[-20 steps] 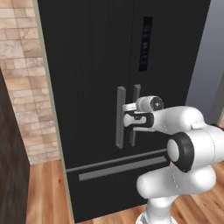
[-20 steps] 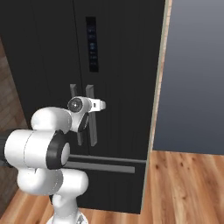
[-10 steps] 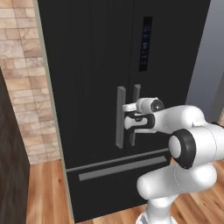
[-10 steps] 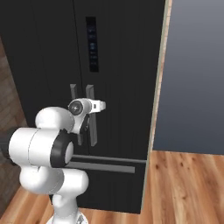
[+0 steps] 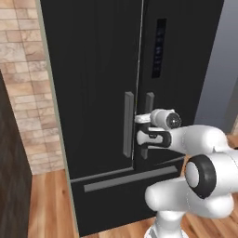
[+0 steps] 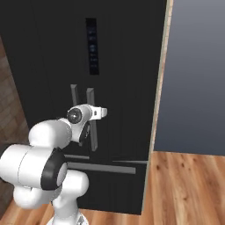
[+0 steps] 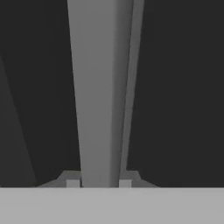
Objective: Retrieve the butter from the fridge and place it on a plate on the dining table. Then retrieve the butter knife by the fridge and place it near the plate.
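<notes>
The gripper [image 5: 145, 131] was clamped on the right-hand door handle [image 7: 98, 92] of the fridge [image 5: 97, 69], its fingertips [image 7: 72, 183] pressed to either side of the grey bar. The right-hand door was only just ajar, so the butter presumably sat hidden inside. The risk lay in the pull: the narrow tips held a smooth bar, and a tug not following the door's swing could have slid them off. The left-hand handle [image 5: 128, 123] stood just beside and could have snagged the hand.

Closed in over the last second from wide open to clamped on the right-hand door handle [image 7: 98, 96] of the fridge [image 5: 93, 69], gripper [image 7: 99, 181] moving back and pulling the door ajar.
</notes>
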You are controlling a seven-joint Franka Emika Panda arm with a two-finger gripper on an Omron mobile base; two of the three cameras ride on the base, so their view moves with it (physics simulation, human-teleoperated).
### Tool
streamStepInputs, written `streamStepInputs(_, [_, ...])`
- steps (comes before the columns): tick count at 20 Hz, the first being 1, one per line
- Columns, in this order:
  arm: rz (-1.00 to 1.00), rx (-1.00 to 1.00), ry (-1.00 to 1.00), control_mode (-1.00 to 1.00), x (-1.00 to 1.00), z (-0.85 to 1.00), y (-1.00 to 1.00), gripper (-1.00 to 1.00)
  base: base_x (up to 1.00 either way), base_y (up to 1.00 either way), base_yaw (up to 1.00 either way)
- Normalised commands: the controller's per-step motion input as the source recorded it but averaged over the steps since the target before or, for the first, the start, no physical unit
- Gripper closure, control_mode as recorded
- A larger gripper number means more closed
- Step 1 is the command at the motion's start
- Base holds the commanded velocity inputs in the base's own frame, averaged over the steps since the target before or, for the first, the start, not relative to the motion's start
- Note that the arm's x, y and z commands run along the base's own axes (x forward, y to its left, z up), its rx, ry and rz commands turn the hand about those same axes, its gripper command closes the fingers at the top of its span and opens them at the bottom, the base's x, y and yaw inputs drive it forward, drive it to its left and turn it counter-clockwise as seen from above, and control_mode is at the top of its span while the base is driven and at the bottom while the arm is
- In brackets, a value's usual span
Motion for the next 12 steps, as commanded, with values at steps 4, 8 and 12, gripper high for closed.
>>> streamStepInputs(4, [-0.03,0.05,0.08,-1.0,-0.85,0.29,-0.49,1.0,0.0,0.0,0.0])
streamStepInputs(8, [0.0,0.09,0.21,-1.0,-0.81,0.37,-0.81,1.0,0.0,0.0,0.0])
streamStepInputs(12, [0.0,0.04,0.37,-1.0,-0.92,0.38,-0.72,1.0,0.0,0.0,0.0])
